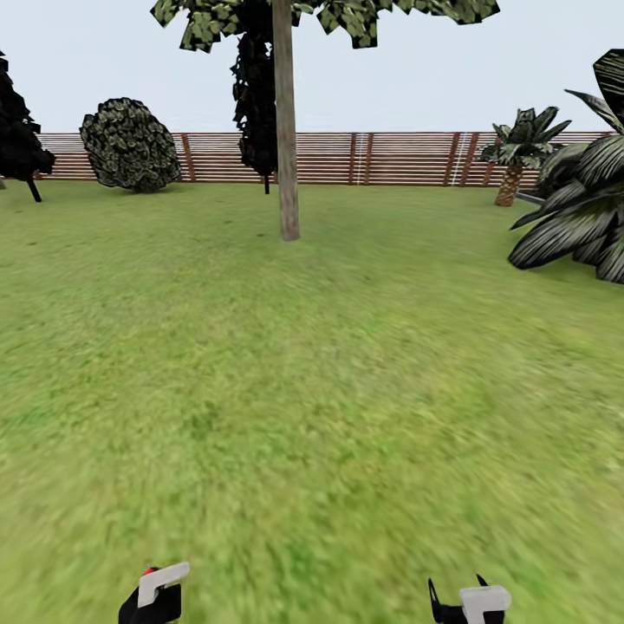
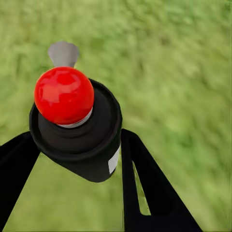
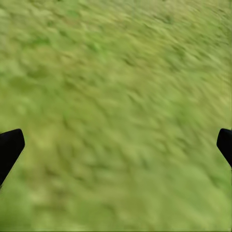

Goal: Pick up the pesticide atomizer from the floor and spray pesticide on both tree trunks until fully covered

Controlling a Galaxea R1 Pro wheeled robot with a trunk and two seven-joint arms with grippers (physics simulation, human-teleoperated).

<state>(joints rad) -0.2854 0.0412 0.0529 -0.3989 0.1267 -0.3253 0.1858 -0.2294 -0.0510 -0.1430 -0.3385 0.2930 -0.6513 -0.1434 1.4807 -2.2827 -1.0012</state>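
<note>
Down at the near edge of the lawn, the left gripper (image 1: 152,598) is clamped on the pesticide atomizer (image 2: 79,128), a small dark green-black bottle with a glossy red ball top and a pale label patch on its side. From the left wrist camera, the black fingers (image 2: 145,183) press against either side of the bottle's body, the red top pointing up toward the lens, a grey nozzle tab poking out behind it. Over on the other side, the right gripper (image 1: 472,602) hangs low with nothing in it, its dark fingertips (image 3: 10,147) spread wide apart over blurred grass. Ahead, across the wide green lawn (image 1: 312,390), stands a tall tree with a thick, straight, pale grey-brown trunk (image 1: 286,130), blocky green leaves up top. Behind it runs a brown horizontal-slat wooden fence (image 1: 399,159), with a round dark bush (image 1: 130,146) to the left and striped palm-like plants (image 1: 581,208) to the right.
</note>
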